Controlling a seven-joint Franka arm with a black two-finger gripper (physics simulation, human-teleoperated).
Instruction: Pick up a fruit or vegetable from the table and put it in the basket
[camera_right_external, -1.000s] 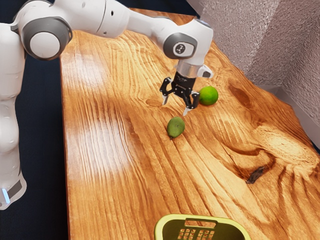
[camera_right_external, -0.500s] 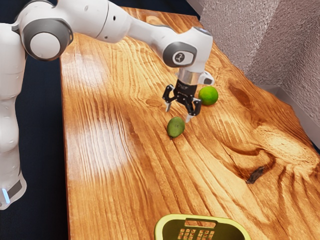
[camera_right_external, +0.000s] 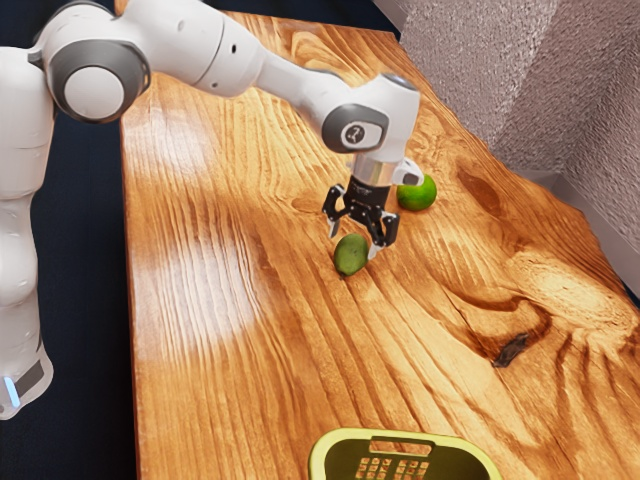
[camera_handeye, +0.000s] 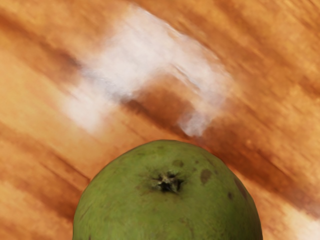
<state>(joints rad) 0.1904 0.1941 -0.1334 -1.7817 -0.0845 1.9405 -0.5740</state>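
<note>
A yellow-green basket (camera_right_external: 317, 462) is cut off by the frame's bottom edge. Near the center, a speckled green fruit (camera_right_external: 350, 258) lies on a wooden table (camera_right_external: 220, 370), below the black gripper (camera_right_external: 353, 242), its fingers spread. Farther back, upper right of center, sits a lime (camera_right_external: 418, 193).

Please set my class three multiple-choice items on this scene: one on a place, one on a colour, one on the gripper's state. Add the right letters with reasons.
1. Where in the exterior view is the basket?
A) At its upper edge
B) At its lower edge
C) At its centre

2. What colour is the basket's rim?
A) Yellow-green
B) Red
C) Blue

3. What is the gripper doing?
A) Shut on the round green fruit
B) Shut on the basket's rim
C) Open, by the oval green fruit

1: B, the view's lower edge cuts the basket off.
2: A, the rim shows as a yellow-green band.
3: C, its fingers stand apart close by that fruit.
</note>
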